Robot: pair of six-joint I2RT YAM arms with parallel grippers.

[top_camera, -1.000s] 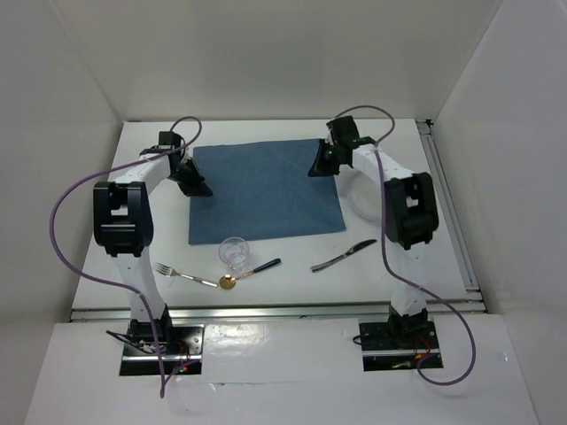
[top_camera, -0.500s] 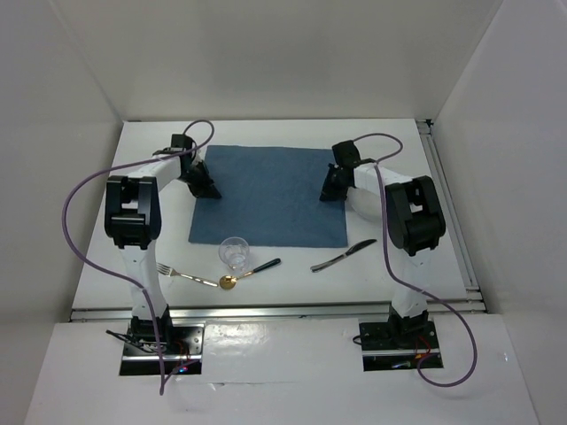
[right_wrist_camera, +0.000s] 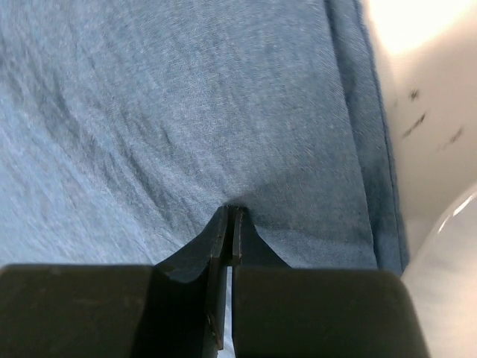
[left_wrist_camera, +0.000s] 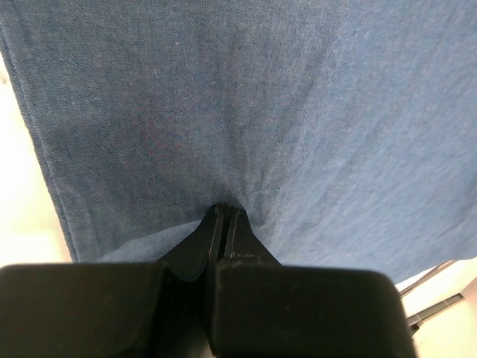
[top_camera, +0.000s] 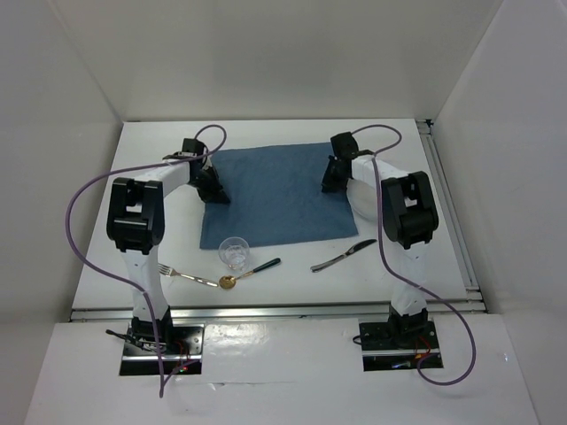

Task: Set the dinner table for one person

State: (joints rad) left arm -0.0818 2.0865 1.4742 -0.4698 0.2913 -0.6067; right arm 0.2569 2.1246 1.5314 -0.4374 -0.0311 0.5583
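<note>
The blue cloth (top_camera: 275,190) lies flat on the white dinner table (top_camera: 151,221), between the two arms. My left gripper (top_camera: 217,195) is shut on the cloth near its left edge; in the left wrist view the fingertips (left_wrist_camera: 223,209) pinch a small pucker of the fabric (left_wrist_camera: 283,112). My right gripper (top_camera: 330,184) is shut on the cloth near its right edge; in the right wrist view the fingertips (right_wrist_camera: 231,210) pinch the fabric (right_wrist_camera: 186,112). A white plate (top_camera: 365,212) lies right of the cloth, partly hidden by the right arm.
A clear glass (top_camera: 234,252) stands at the cloth's front left corner. A fork (top_camera: 182,274), a gold spoon with a dark handle (top_camera: 250,273) and a knife (top_camera: 344,255) lie in front. The plate's rim (right_wrist_camera: 455,253) shows in the right wrist view. White walls surround the table.
Both grippers have moved to the right and stayed shut on the cloth. The cloth has slid to the right and turned slightly; its left edge now lies further right.
</note>
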